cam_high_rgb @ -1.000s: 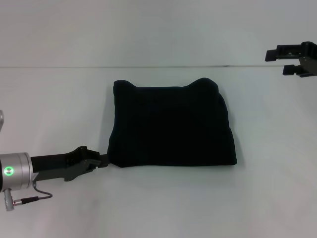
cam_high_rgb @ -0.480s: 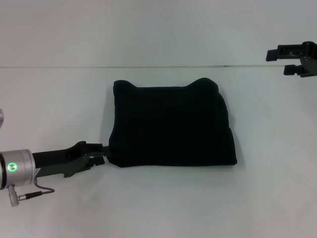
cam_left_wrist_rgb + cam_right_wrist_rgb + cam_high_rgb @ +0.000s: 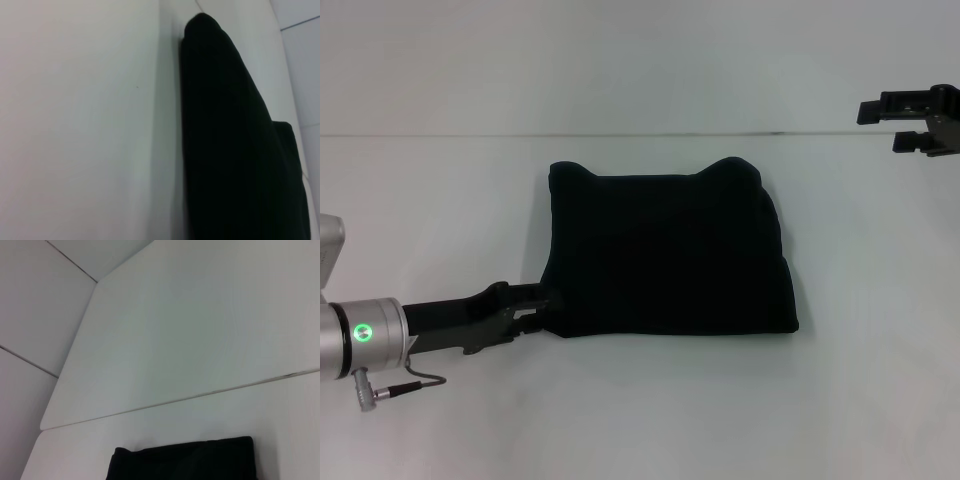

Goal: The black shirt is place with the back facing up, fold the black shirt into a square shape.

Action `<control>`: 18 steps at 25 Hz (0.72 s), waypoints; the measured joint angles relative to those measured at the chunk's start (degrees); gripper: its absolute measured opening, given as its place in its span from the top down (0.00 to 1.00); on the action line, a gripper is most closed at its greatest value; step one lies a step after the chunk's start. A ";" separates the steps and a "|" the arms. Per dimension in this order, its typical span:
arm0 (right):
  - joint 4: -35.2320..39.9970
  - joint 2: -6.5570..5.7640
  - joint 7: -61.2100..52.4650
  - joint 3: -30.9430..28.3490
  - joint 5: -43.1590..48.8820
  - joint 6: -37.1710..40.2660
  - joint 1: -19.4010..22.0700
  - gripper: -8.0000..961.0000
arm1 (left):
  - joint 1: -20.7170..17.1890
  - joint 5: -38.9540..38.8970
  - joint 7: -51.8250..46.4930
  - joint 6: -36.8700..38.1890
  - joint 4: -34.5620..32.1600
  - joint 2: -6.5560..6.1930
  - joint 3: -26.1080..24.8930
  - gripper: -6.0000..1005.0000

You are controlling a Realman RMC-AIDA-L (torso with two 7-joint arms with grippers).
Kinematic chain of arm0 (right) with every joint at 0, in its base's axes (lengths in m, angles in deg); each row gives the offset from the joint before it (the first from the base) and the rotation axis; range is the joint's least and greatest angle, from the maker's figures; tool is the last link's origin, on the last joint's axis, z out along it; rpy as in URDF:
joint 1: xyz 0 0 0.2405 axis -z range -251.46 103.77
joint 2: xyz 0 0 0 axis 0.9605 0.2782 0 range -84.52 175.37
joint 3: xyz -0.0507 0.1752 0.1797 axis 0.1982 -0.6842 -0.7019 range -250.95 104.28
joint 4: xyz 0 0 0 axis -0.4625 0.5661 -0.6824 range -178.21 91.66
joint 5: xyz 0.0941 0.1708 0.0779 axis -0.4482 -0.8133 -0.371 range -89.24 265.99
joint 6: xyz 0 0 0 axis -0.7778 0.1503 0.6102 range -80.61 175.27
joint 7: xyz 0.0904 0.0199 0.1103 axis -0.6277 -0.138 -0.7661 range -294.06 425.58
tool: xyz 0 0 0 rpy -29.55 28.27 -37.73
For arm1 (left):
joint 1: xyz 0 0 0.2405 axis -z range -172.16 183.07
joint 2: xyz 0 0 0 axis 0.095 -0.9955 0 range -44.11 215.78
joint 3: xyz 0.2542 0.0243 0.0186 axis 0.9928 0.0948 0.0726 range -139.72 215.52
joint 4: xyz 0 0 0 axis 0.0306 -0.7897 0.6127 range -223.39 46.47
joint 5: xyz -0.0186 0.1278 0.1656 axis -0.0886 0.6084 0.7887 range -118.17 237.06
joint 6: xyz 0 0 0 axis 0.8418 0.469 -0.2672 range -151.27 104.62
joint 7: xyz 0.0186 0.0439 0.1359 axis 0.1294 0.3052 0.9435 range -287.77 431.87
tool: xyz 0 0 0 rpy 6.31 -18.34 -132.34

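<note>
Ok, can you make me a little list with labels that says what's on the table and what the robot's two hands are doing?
thing: black shirt, folded into a rough square
where it lies: flat on the white table, about the middle
left gripper: low, at the shirt's near left corner
left gripper state: cannot tell whether it is open or shut
right gripper: held up at the far right, apart from the shirt, open
lettering: none showing on the side facing up

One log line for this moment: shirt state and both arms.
black shirt: folded, roughly square, flat on table | left gripper: at shirt's near-left corner | right gripper: raised far right, clear of shirt
</note>
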 joint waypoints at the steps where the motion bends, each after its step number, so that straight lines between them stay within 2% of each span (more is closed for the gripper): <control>1: 0.00 0.00 0.00 0.00 0.00 0.00 0.00 0.07 | 0.00 -0.03 0.05 -0.40 0.00 0.04 0.00 0.39; 7: 0.00 0.00 0.00 0.00 0.02 0.04 0.04 0.07 | 0.44 0.21 0.33 -0.77 -0.01 0.25 0.23 0.53; 18: 0.00 0.03 -0.01 0.00 0.05 -0.01 0.04 0.07 | 0.37 0.28 0.37 -0.32 0.02 0.14 0.37 0.86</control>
